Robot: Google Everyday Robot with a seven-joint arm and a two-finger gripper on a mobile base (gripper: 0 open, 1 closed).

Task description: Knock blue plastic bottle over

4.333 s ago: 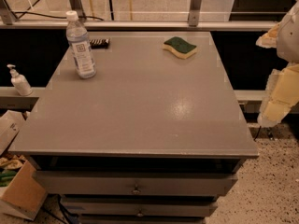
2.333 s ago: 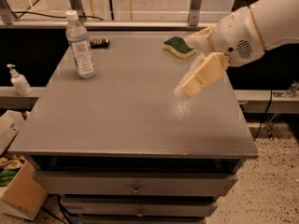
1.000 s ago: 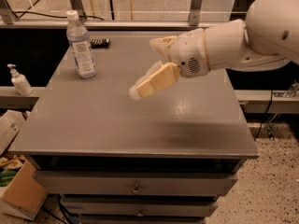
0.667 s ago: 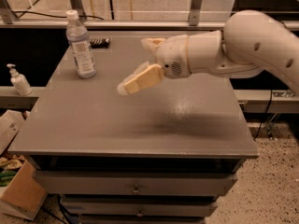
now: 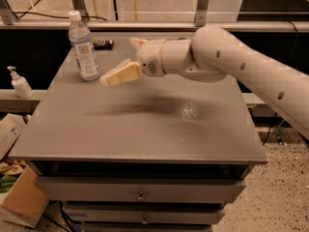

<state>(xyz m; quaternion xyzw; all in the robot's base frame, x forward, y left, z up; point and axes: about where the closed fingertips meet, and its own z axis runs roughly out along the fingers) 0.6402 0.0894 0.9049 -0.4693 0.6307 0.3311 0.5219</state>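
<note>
The blue plastic bottle is clear with a white cap and a white label. It stands upright at the far left of the grey table. My gripper hangs over the table just to the right of the bottle, about level with its lower half, with a small gap between them. The fingers are spread and hold nothing. One cream finger points down-left toward the bottle's base. The white arm reaches in from the right.
A small black object lies behind the bottle near the far edge. A white pump dispenser stands on a ledge left of the table. Cardboard boxes sit on the floor at lower left. Metal rail posts stand behind the table.
The arm has swept in from the right across the table, and the gripper has moved left to just beside the bottle. The bottle has stayed upright in the same spot.
</note>
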